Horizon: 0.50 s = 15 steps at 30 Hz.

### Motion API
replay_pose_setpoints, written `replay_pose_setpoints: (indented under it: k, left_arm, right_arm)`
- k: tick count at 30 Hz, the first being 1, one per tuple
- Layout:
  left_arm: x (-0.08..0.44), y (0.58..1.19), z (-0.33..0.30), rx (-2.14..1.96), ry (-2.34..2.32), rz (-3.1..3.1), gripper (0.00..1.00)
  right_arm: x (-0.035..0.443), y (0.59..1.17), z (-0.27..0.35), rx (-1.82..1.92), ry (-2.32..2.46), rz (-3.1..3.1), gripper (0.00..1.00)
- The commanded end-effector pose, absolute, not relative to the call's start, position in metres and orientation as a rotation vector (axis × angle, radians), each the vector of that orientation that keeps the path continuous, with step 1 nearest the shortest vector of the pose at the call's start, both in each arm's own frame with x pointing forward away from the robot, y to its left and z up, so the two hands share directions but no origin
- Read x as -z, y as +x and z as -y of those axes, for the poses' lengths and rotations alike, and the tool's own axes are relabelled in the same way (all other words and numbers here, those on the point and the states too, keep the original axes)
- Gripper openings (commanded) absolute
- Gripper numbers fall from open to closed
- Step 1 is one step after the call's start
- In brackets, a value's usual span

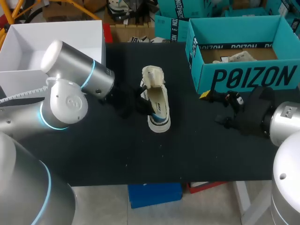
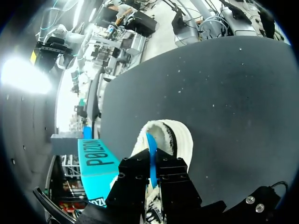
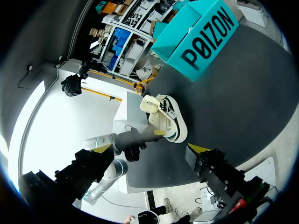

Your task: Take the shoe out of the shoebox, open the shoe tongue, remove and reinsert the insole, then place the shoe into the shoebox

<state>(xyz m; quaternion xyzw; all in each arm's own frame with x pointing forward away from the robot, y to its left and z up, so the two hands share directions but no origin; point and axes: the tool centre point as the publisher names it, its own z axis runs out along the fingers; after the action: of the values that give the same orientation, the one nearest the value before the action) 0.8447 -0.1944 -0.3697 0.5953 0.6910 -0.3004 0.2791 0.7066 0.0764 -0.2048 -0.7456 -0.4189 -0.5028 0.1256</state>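
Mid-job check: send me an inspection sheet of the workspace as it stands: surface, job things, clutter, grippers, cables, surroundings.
Surface: black table, a few pale specks on it.
Job's things: shoe sits out of the box near the table's middle; teal shoebox open at the far right, crumpled paper inside.
Clutter: nothing seen.
Grippers: left gripper at the shoe, jaws shut on a blue strip at its opening; right gripper high in front of the shoebox, apart from the shoe.
Cables: pale cable along the left arm; none seen on the table.
Surroundings: white open box by the table's far left corner.
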Motion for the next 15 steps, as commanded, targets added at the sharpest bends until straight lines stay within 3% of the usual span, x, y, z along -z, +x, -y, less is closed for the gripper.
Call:
replay_pose_setpoints:
  k: [1, 11, 12, 13, 15]
  left_arm:
    - [0.373, 0.847, 0.199, 0.791, 1.593, -1.862, 0.00]
    - [0.379, 0.840, 0.205, 0.809, 1.663, -1.891, 0.00]
    - [0.378, 0.839, 0.205, 0.814, 1.657, -1.892, 0.31]
    - [0.375, 0.840, 0.205, 0.824, 1.647, -1.891, 0.95]
    - [0.368, 0.840, 0.204, 0.842, 1.635, -1.880, 1.00]
  right_arm:
    - [0.211, 0.706, -0.073, 1.313, -1.981, 1.274, 1.00]
    - [0.211, 0.706, -0.073, 1.313, -1.981, 1.274, 1.00]
    - [0.211, 0.706, -0.073, 1.313, -1.981, 1.274, 1.00]
    - [0.211, 0.706, -0.073, 1.313, -1.981, 1.274, 1.00]
    - [0.211, 0.706, -0.073, 1.313, -1.981, 1.274, 1.00]
